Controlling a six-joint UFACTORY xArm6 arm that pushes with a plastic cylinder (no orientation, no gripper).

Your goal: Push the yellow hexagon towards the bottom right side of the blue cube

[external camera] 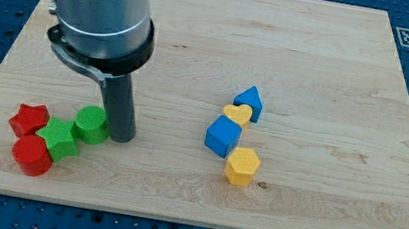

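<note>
At the view's left, on the wooden counter, sit a red star, a red cylinder, a green star and a green cylinder; my tip stands touching or just beside the green cylinder's right side, though the rod's shadow makes contact hard to judge. No gripper exists on this arm, so nothing is spread or pinched.

Further right lie the blue cube, a yellow heart above it and a blue block, perhaps a wedge. The yellow hexagon already rests just beside the blue cube's bottom right corner, well apart from my tip.

It looks small, light and rigid; it should slide easily but may spin if pushed off-centre, so press squarely on a flat side. No containers are present.
</note>
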